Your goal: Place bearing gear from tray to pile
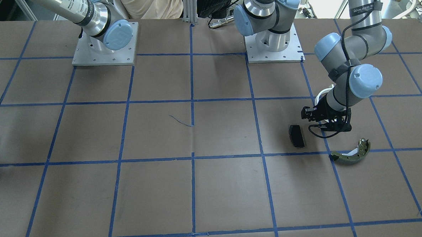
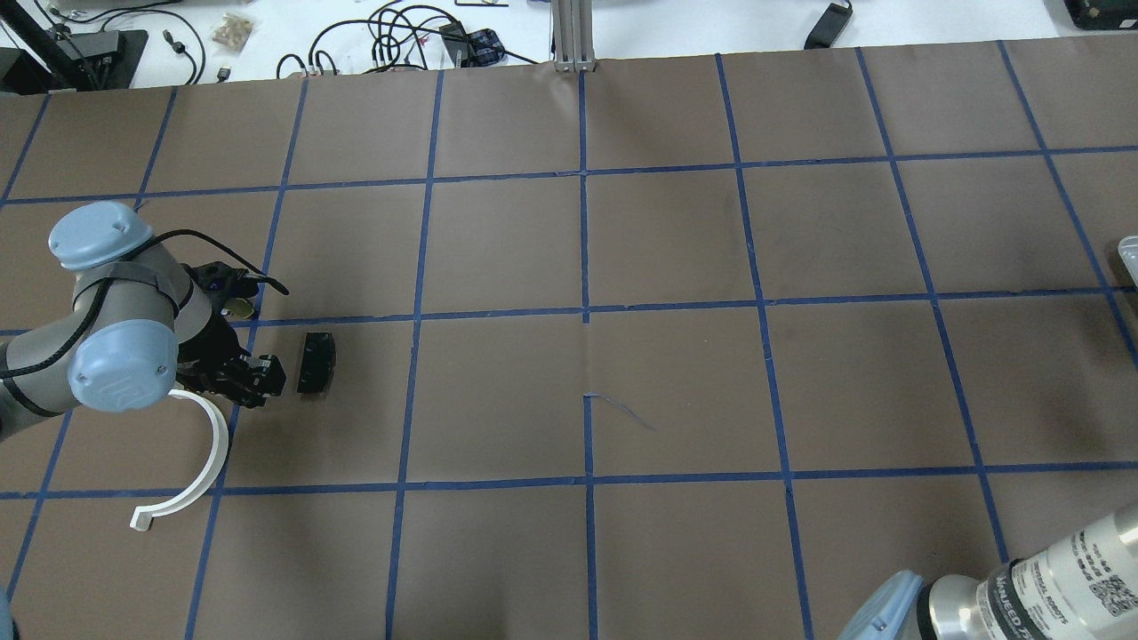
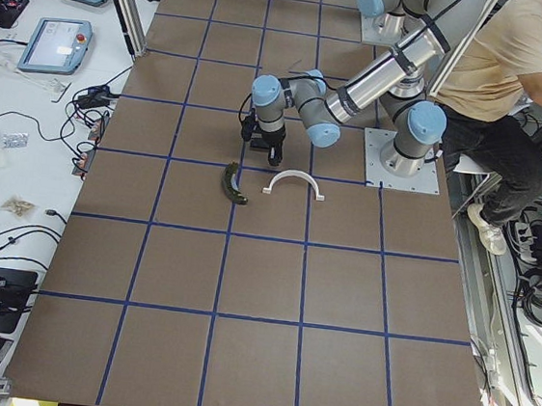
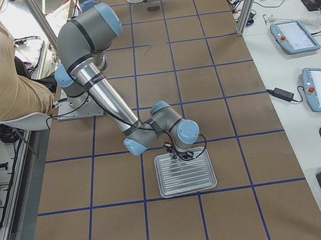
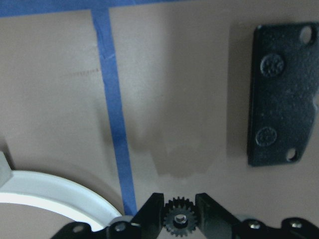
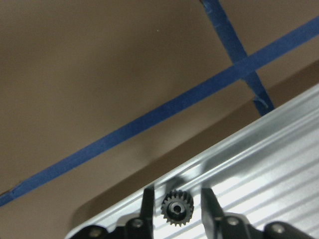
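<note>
At the robot's left end of the table (image 2: 676, 391), left gripper (image 5: 179, 198) pinches the bearing gear (image 5: 179, 220) by its teeth, bore facing the wrist camera, both fingers tight on it. It's held low over the paper, seemingly so a release drops it straight into the pile; can't tell whether it touches the surface. The gear sits dead centre between the fingertips, not offset.

Closest to it, white half-ring (image 5: 50, 189) curves in from the left, its end reaching the left finger. Next out, black pad (image 5: 281, 94) lies flat a little farther off to the right, apart from gear and ring. Farther again, olive brake shoe (image 1: 346, 157) lies on the side of the gripper away from the robot's bases, near but touching nothing. So the gear hangs inside the loose group. The placing step looks nearly done, only the opening to go.

Far off at the opposite end, right gripper (image 6: 177, 189) hovers over the ribbed metal tray (image 4: 185, 178) near its rim. Its fingers are spread with a gap either side of a second gear (image 6: 177, 208), centred between them and probably lined up for a grab.
</note>
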Robot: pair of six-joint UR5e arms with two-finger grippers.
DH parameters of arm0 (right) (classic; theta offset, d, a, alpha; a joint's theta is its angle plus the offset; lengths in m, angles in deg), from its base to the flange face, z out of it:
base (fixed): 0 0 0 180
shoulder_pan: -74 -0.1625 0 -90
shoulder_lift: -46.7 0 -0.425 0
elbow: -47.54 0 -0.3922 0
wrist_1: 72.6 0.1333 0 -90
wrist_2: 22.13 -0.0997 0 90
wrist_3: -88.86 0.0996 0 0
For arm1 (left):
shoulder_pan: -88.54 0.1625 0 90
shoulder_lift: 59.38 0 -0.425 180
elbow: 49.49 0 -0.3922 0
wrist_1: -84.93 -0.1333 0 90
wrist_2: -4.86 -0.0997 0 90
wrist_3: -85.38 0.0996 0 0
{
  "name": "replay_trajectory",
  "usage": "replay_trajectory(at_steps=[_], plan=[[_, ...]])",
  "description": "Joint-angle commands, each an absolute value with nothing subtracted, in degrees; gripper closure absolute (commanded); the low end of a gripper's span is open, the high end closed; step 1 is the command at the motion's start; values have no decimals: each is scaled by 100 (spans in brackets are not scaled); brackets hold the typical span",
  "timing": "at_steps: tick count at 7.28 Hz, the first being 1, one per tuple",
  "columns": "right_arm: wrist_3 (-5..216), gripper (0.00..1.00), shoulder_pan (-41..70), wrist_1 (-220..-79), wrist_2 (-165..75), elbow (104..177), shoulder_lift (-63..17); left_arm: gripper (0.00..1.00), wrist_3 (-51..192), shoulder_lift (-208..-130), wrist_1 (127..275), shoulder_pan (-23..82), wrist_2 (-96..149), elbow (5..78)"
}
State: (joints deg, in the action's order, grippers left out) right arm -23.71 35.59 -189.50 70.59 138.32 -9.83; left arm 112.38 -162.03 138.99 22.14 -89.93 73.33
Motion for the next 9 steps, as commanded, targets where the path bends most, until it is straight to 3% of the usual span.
replay_trajectory(at_steps=[1,2,3,4,5,6,9], plan=[[-2329,96,3559,-18958,7217,13841,-981,100,11236,-16230,13609,2218,-8901,7461],[-2329,100,3559,-18958,7235,13833,-999,100,11236,-16221,13617,2218,-8857,7461],[-2320,100,3542,-18950,7401,13798,-1042,66,11236,-16238,13608,2218,-8856,7453],[-2311,100,3515,-18897,7542,13771,-1069,48,11236,-16239,13608,2218,-8848,7426],[-2311,100,3506,-18880,7534,13771,-1147,19,11236,-16247,13608,2218,-8839,7409],[-2302,100,3472,-18853,7526,13763,-1261,0,11236,-16239,13643,2218,-8856,7391],[-1621,100,2640,-18827,7342,13780,-1665,0,11140,-16090,13923,2043,-8874,7032]])
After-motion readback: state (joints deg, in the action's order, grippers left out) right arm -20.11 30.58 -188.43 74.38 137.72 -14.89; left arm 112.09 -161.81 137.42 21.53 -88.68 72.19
